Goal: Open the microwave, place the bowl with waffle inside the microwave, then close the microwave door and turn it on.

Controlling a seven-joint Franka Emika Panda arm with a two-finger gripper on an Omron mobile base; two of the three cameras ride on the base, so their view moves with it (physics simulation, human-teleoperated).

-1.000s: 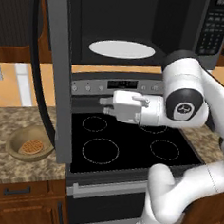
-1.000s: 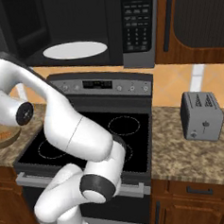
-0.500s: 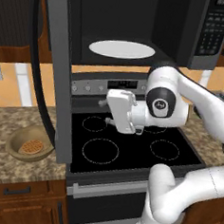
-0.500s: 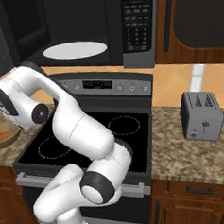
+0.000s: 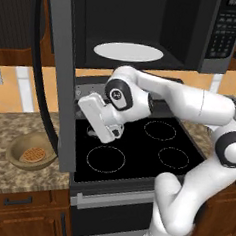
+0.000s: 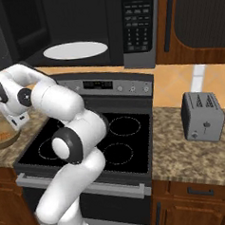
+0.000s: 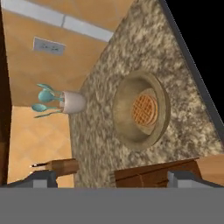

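Microwave door (image 5: 55,75) stood swung wide open on its left hinge, edge-on in the left base view. The microwave (image 5: 162,30) cavity showed the white turntable plate (image 5: 128,52), bare. Keypad (image 6: 137,22) sat at the right of the front.

The gripper (image 7: 111,177) hung above the stove (image 5: 138,146) near its left edge, aimed at the granite counter (image 7: 131,57) left of the stove. Fingers (image 7: 43,178) stood wide apart with nothing between them.

The bowl (image 7: 141,110) sat on that counter, upright, with the waffle (image 7: 145,108) lying flat in its bottom. Gripper was apart from the bowl, no contact.

A white cup of teal utensils (image 7: 65,101) stood on the same counter near the wall. Toaster (image 6: 202,116) was on the counter right of the stove.
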